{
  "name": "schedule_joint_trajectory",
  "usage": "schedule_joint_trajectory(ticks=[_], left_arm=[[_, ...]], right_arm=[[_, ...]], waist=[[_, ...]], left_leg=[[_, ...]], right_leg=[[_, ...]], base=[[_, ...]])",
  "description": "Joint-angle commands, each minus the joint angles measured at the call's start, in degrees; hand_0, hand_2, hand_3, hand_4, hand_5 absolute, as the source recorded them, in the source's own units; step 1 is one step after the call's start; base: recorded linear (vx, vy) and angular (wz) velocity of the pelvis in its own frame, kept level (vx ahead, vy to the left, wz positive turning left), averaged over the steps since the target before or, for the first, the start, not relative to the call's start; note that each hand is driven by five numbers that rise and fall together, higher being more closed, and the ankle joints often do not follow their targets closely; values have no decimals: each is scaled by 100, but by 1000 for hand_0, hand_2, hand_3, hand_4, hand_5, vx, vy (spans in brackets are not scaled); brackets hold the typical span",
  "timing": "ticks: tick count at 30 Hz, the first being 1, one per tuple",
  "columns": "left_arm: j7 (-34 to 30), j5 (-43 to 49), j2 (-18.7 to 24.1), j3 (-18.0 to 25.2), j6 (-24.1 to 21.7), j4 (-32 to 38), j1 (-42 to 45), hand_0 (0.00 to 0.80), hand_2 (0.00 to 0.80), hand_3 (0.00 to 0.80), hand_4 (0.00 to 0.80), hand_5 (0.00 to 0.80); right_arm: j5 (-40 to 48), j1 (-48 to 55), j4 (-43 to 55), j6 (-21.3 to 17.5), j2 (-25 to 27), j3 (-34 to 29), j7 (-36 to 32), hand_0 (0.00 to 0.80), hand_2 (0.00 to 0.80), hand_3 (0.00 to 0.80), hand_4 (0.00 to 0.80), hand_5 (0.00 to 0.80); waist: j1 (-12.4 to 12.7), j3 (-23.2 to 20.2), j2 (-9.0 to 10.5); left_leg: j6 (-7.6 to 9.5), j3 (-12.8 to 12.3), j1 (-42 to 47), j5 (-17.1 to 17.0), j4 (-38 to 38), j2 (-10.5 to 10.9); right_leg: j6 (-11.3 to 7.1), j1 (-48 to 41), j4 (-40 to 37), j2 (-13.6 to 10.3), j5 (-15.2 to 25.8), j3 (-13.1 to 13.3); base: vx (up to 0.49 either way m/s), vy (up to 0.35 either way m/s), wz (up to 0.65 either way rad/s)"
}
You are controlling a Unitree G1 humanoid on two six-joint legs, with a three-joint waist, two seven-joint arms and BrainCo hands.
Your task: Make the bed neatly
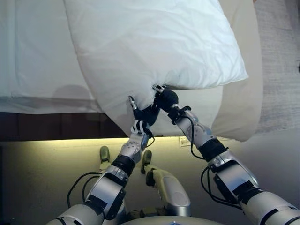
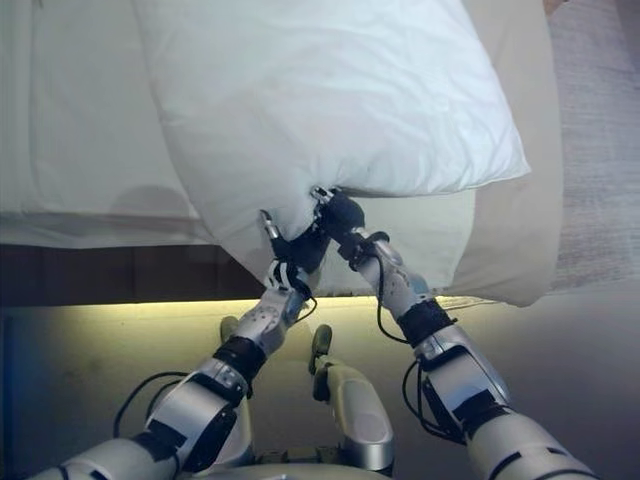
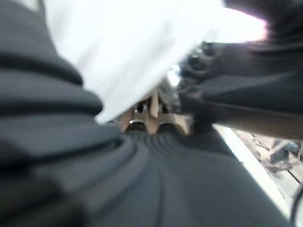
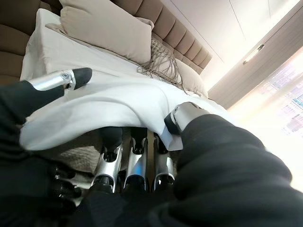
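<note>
- Duvet (image 1: 154,47): white, big, held up over the bed's near edge, lower corner pinched between both hands.
- Right hand (image 1: 165,98): clenched on the duvet's lower edge; in the right wrist view fingers (image 4: 135,158) curled under the white cloth, thumb over the top.
- Left hand (image 1: 143,115): just beside the right, touching it, on the same corner; thumb sticks up against the cloth; fingers hidden in the fabric in its own wrist view, grip can't be confirmed.
- Bed cover (image 1: 243,93): beige, behind and right of the white duvet, hanging over the bed's edge.
- Bed (image 1: 33,65): white sheet, left of the duvet.
- Headboard (image 4: 175,28): brown, padded, with beige cushions (image 4: 106,28) and a tasselled one leaning on it.
</note>
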State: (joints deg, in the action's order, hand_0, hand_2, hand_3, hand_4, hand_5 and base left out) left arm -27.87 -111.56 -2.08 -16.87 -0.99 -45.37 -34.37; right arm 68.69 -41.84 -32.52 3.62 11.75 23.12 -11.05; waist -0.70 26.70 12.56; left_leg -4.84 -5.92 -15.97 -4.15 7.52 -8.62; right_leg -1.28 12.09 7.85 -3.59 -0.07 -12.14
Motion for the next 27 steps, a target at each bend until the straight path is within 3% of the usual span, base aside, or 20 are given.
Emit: schedule_joint_trajectory(ticks=[1, 10, 17, 22, 23, 24, 27], left_arm=[[-37, -144, -188, 343, -59, 205, -567, 0, 0, 0, 0, 0], [640, -144, -266, 564, -205, -257, -363, 0, 0, 0, 0, 0], [601, -144, -60, 640, -476, -417, -123, 0, 0, 0, 0, 0], [432, -144, 58, 621, -488, -449, -75, 0, 0, 0, 0, 0], [398, -144, 76, 637, -478, -424, -63, 129, 129, 129, 129, 129], [383, -144, 68, 676, -482, -417, -63, 800, 800, 800, 800, 800], [379, -144, 73, 721, -498, -369, -106, 800, 800, 800, 800, 800]], right_arm=[[439, 123, 874, -391, -127, -249, -434, 800, 800, 800, 800, 800], [513, 55, 1155, -606, -171, -408, -406, 800, 800, 800, 800, 800], [564, 241, 1261, -622, -115, -435, -426, 800, 800, 800, 800, 800], [614, 276, 1125, -628, -97, -440, -426, 800, 800, 800, 800, 800], [602, 278, 1092, -616, -99, -446, -429, 800, 800, 800, 800, 800], [586, 251, 1033, -581, -95, -462, -437, 800, 800, 800, 800, 800], [526, 203, 961, -505, -78, -466, -416, 800, 800, 800, 800, 800]], waist=[[67, -315, 134], [206, -188, 249], [307, -125, 396], [355, -98, 352], [362, -100, 330], [371, -102, 301], [377, -102, 240]], left_leg=[[-101, 207, 5, 121, 33, -241], [-93, 326, -122, 153, 97, -230], [-92, 378, -91, 181, 73, -279], [-90, 398, -16, 148, -15, -255], [-95, 402, -10, 140, -16, -246], [-95, 409, -6, 130, -21, -231], [-102, 413, 22, 111, -54, -208]], right_leg=[[-288, 77, -20, -256, 317, 64], [-333, 87, -14, -253, 312, -70], [-357, -6, -105, -209, 329, -161], [-351, -79, -150, -215, 336, -221], [-347, -97, -156, -222, 334, -229], [-340, -108, -159, -226, 332, -239], [-341, -133, -168, -243, 327, -258]], base=[[-4, -12, 4], [-4, -38, 9], [1, -68, 6], [-7, -7, 4], [-9, 26, 4], [-11, 30, 3], [-18, 39, 4]])
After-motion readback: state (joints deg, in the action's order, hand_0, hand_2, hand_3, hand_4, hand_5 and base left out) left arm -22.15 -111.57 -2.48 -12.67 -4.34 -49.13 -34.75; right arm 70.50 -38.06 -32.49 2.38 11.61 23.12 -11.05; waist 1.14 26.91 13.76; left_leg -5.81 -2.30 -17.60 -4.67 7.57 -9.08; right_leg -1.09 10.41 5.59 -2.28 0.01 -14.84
